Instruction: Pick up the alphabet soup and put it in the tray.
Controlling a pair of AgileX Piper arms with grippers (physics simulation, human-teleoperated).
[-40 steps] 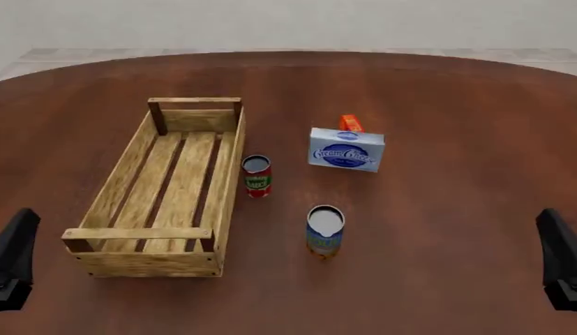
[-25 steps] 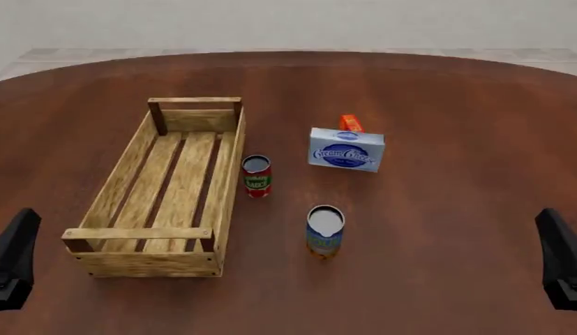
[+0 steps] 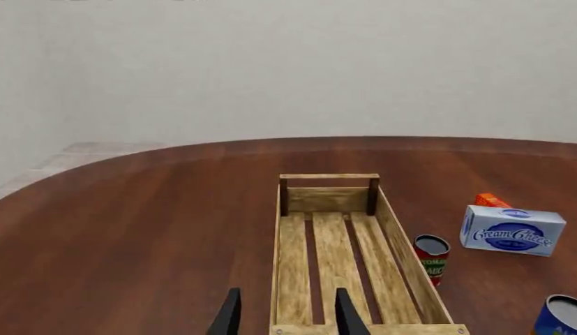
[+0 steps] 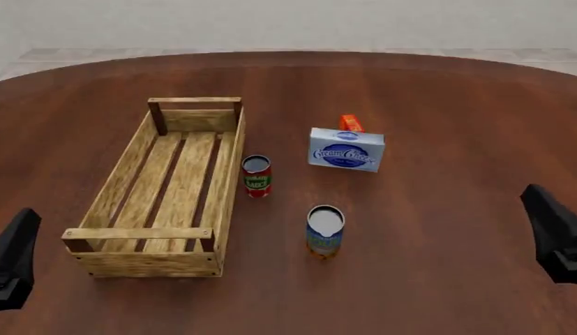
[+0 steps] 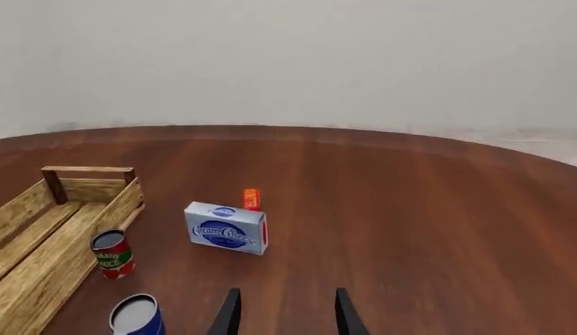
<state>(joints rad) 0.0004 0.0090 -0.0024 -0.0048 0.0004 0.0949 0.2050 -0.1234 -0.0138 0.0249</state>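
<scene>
The alphabet soup (image 4: pixel 326 232) is a blue-labelled can with a pale lid, standing upright near the table's middle; it also shows in the wrist views (image 3: pixel 560 317) (image 5: pixel 137 317). To its left lies the tray (image 4: pixel 118 180), a long light-wood slatted crate, with nothing in it (image 3: pixel 327 177) (image 5: pixel 87 169). My left gripper (image 4: pixel 18 241) sits low at the front left, open and holding nothing (image 3: pixel 286 317). At the front right, my right gripper (image 4: pixel 541 213) is open with nothing in it (image 5: pixel 283 315), well to the right of the soup can.
A red-and-green labelled can (image 4: pixel 257 176) stands just beside the tray's right wall. Behind the soup, a white and blue cream cheese box (image 4: pixel 346 149) stands with a small orange box (image 4: pixel 351 123) behind it.
My right gripper has shifted a little forward and to the left in the front view. The left gripper and all objects have stayed put.
</scene>
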